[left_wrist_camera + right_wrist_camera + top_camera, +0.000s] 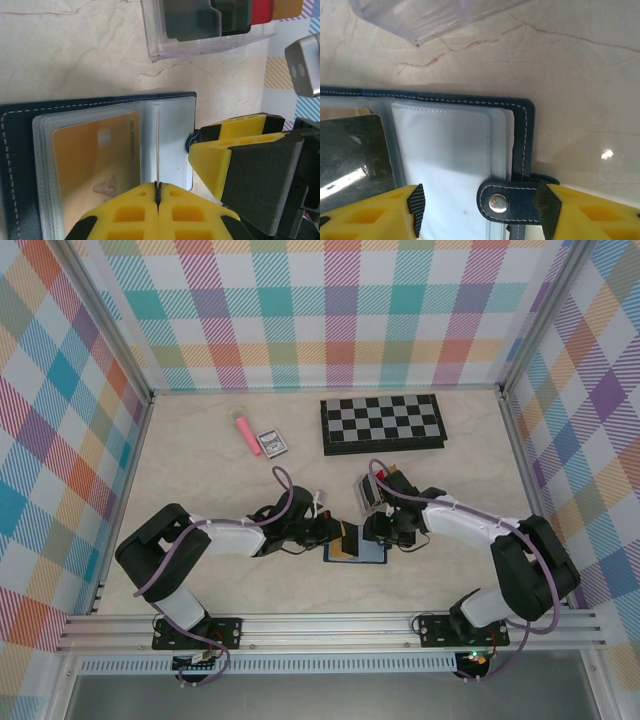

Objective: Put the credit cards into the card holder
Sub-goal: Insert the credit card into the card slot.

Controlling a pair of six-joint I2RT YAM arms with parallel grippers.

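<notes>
Looking through the left wrist camera, I have the left fingers [161, 205] pressed flat together on a thin card [158, 145]. It shows edge-on, standing upright over the open card holder [15, 150].

The card holder lies open on the surface [75, 50] between my two arms, and I place everything else from it. In one of its clear sleeves, just beside the upright card, a yellow-orange card [90, 165] already sits, so I judge at least one card done.

From the right wrist, a dark glossy card face [350, 160] shows next to an empty pale sleeve [450, 150]. I take it for the card I am holding, but I cannot tell whether its lower edge has entered a pocket.

The right fingers [590, 215] are spread wide at the card holder's outer edge, one on each side of the snap tab [512, 200], and grip nothing that I can see. They look placed to pin that page down, though I cannot confirm contact.

Beyond the card holder's far edge, near it but apart, stands a clear slotted stand [200, 47]. It holds a red card [261, 10], an orange card [287, 6] and darker shapes I cannot identify.

My read is that the job is partway through. One card is pocketed, one is poised for insertion, and at least two are left to fetch from the stand.
</notes>
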